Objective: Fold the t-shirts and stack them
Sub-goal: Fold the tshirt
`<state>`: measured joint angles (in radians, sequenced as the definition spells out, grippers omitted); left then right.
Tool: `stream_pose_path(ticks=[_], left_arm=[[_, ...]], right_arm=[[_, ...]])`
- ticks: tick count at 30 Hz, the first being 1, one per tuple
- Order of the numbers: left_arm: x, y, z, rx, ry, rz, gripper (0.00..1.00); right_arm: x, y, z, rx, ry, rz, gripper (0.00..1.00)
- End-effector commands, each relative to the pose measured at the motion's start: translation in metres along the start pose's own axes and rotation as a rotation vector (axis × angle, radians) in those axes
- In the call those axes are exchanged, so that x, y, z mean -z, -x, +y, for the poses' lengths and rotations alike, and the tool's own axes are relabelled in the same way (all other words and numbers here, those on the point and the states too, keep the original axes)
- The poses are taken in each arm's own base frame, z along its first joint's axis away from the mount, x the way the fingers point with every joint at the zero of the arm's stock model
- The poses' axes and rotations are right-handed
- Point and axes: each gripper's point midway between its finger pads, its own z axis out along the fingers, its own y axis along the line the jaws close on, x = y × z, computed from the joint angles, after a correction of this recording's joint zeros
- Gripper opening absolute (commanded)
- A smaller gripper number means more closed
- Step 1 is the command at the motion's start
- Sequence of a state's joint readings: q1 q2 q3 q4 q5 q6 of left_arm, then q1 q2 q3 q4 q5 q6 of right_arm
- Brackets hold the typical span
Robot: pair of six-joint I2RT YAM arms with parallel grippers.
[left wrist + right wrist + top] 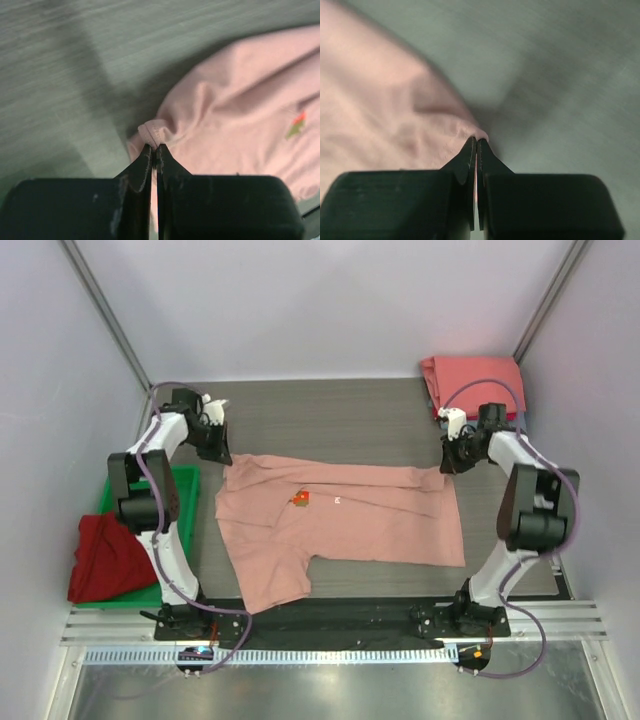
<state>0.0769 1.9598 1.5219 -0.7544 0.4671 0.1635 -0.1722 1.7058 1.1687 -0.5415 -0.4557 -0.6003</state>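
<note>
Two pincers: both closed to a hairline, both with cloth between the tips.
Left pincer: clamped on a bunched bit of hem or seam at the far-left corner of the dusty-pink tee, low over the tabletop.
Right pincer: clamped on the thin far-right edge of the same tee, with only a small lip of fabric past the tips.
Pink tee, position: spread flat mid-tabletop between the arms, chest print up, with one flap, probably a sleeve, reaching toward the near edge.
Other tees: coral-red tee folded at the far-right corner; dark red tee heaped on the green tray at the left, well apart from the pink one.
Handling: light, limp cotton with no stiffness; likely to sag and drape between two grip points, and to wrinkle or drag on the tabletop rather than slide as a sheet.
Where to hold: doubled hems, seams and corners, as now; thicker there, less apt to slip out than a single layer.
Risk: shallow bite on the right, likely to pull free under uneven tension.
Stage: fold of the pink tee apparently in hand, stacking not yet done.
</note>
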Motion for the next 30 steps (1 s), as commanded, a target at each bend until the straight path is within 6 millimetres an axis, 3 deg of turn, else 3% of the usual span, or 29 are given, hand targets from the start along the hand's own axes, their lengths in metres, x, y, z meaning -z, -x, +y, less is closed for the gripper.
stream_pose_path(ticks=[1,4,7,11,13,15,16,19,21,22,23,24,25,26,27,28,29,30], left_arm=[[0.017,0.063,0.008,-0.044,0.057,-0.165,0.00],[0.005,0.075,0.029,-0.055,0.125,-0.164,0.00],[-0.005,0.087,0.042,-0.051,0.157,-0.175,0.00],[-0.017,0.110,0.052,-0.055,0.176,-0.208,0.00],[-0.035,0.111,0.061,-0.069,0.194,-0.188,0.00],[-0.038,0.128,0.064,-0.097,0.227,-0.215,0.00],[-0.048,0.128,0.074,-0.097,0.263,-0.207,0.00],[-0.050,0.152,0.080,-0.116,0.337,-0.262,0.05],[-0.040,0.171,0.078,-0.136,0.381,-0.315,0.13],[-0.032,0.179,0.080,-0.129,0.409,-0.342,0.18],[-0.010,0.197,0.081,-0.127,0.461,-0.405,0.21],[-0.006,0.207,0.062,-0.138,0.460,-0.437,0.25],[0.008,0.215,0.056,-0.115,0.463,-0.474,0.27],[0.019,0.217,0.054,-0.107,0.489,-0.490,0.28],[0.050,0.225,0.042,-0.118,0.513,-0.536,0.30],[0.060,0.223,0.035,-0.128,0.520,-0.535,0.31],[0.059,0.211,0.029,-0.156,0.525,-0.500,0.31],[0.087,0.212,0.014,-0.183,0.522,-0.532,0.32]], right_arm=[[-0.012,0.073,-0.055,0.039,-0.084,-0.139,0.01],[-0.028,0.092,-0.083,0.062,-0.123,-0.147,0.01],[-0.035,0.104,-0.096,0.082,-0.142,-0.159,0.01],[-0.058,0.099,-0.109,0.059,-0.150,-0.151,0.01],[-0.067,0.095,-0.114,0.059,-0.157,-0.140,0.01],[-0.080,0.088,-0.119,0.071,-0.163,-0.116,0.01],[-0.083,0.087,-0.122,0.074,-0.172,-0.113,0.02],[-0.088,0.095,-0.133,0.084,-0.217,-0.118,0.11],[-0.081,0.108,-0.140,0.098,-0.258,-0.138,0.20],[-0.068,0.121,-0.145,0.097,-0.300,-0.161,0.32],[-0.058,0.129,-0.147,0.096,-0.329,-0.176,0.36],[-0.048,0.137,-0.150,0.094,-0.354,-0.195,0.38],[-0.022,0.154,-0.150,0.096,-0.385,-0.241,0.40],[-0.010,0.158,-0.149,0.088,-0.389,-0.259,0.41],[0.003,0.164,-0.144,0.088,-0.393,-0.283,0.41],[0.008,0.157,-0.137,0.078,-0.380,-0.276,0.43],[0.030,0.166,-0.124,0.107,-0.373,-0.306,0.43],[0.028,0.153,-0.112,0.112,-0.335,-0.284,0.44]])
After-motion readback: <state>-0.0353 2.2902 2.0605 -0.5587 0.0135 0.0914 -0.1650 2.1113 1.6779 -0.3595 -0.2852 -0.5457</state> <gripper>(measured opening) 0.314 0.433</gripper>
